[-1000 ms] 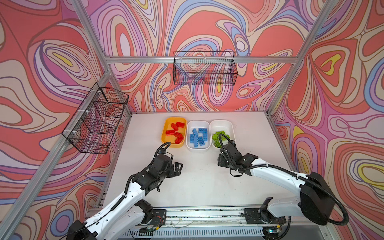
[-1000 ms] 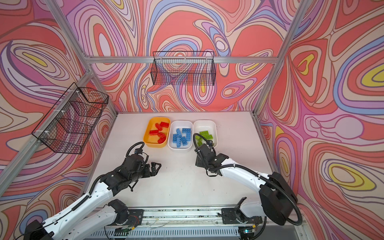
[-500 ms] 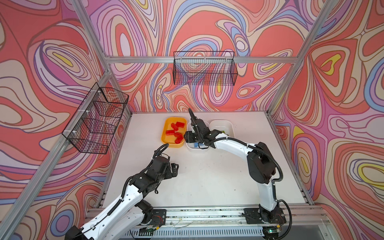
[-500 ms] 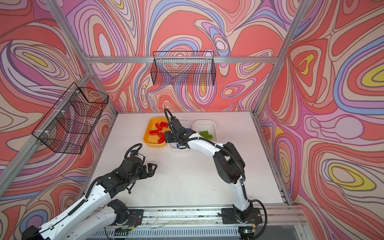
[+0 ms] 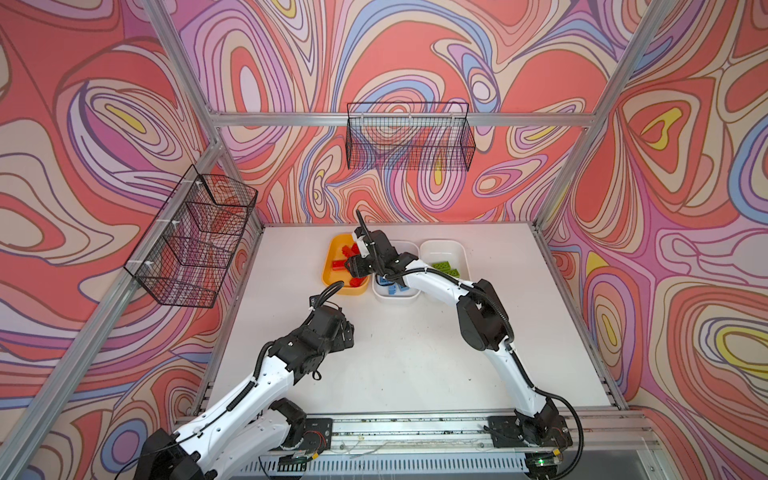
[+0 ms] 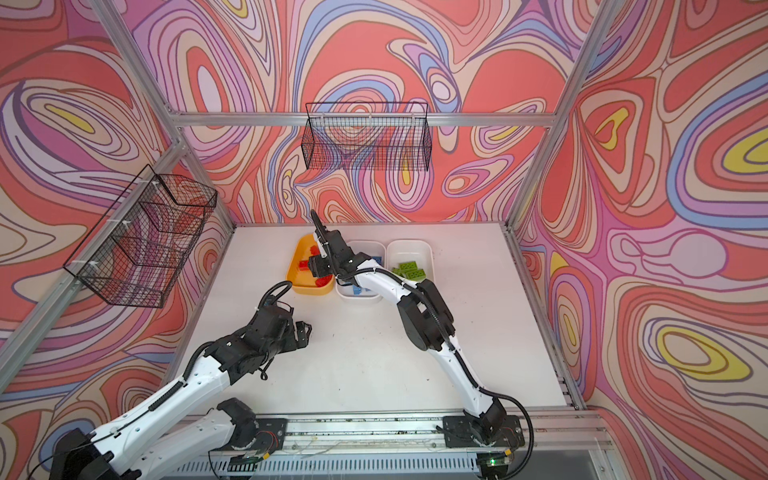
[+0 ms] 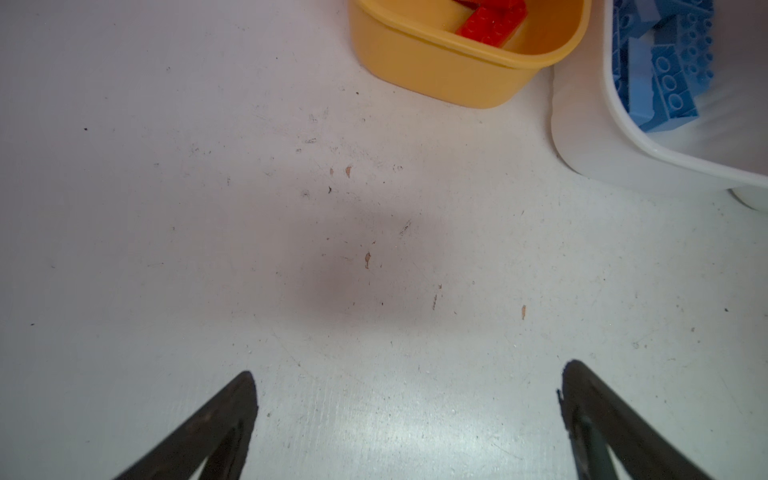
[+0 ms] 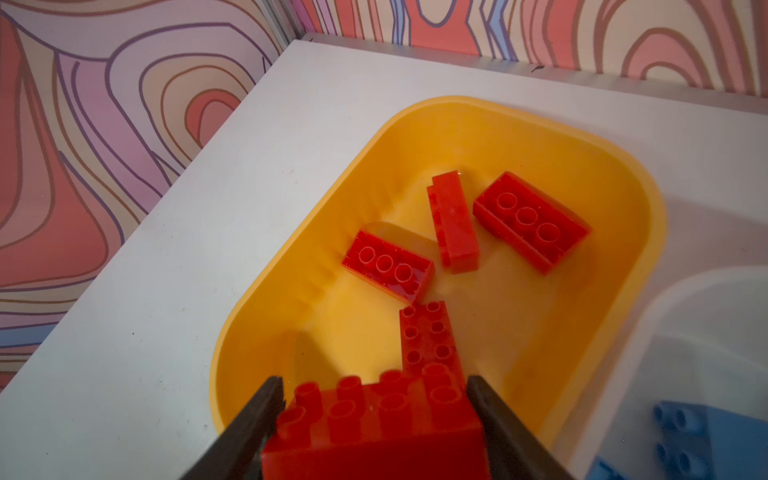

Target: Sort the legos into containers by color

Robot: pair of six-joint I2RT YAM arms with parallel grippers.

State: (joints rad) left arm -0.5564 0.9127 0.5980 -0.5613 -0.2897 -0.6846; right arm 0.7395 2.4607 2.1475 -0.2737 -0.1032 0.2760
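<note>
Two claws: the right claw (image 8: 374, 384) clamps a glossy red studded brick (image 8: 374, 436) above the yellow-orange tub (image 8: 623, 174), where four like bricks (image 8: 388, 266) lie (two underside-up); the left claw (image 7: 409, 370) gapes wide over the white surface (image 7: 166, 208).

the left arm (image 5: 257, 386) is bent at the elbow and held low on the near left, the left claw (image 7: 407, 382) facing mostly down with both fingers spread wide and nothing between them. the right arm (image 5: 440, 284) reaches far forward and across the middle, wrist tipped downward, the right claw (image 8: 374, 388) closed from both sides on a red lego (image 8: 374, 436).
</note>
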